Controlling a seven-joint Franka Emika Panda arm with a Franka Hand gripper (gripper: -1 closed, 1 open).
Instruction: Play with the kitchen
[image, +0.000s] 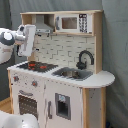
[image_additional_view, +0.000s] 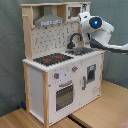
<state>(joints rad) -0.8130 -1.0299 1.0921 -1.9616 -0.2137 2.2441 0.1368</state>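
Observation:
The kitchen (image: 60, 95) (image_additional_view: 60, 80) is a white and light-wood toy unit in both exterior views. It has a black-red stovetop (image: 36, 65) (image_additional_view: 52, 59), a sink (image: 73, 74) with a black faucet (image: 85, 57) (image_additional_view: 74, 39), an oven door (image: 27, 105) (image_additional_view: 64, 95), knobs and a grey hood (image: 43, 25) (image_additional_view: 49, 21). My gripper (image: 25, 50) hangs at the end of the white hand, above the stovetop's outer edge and touching nothing. In the second exterior view the arm's white wrist (image_additional_view: 94, 23), with a blue light, hovers over the sink end.
A toy microwave (image: 70, 22) sits on the top shelf beside the hood. The rounded counter end (image: 102, 77) juts out past the sink. A grey curtain hangs behind the unit. The unit stands on a wooden floor (image_additional_view: 100, 110). A white rounded shape (image: 17, 121) lies low in the first exterior view.

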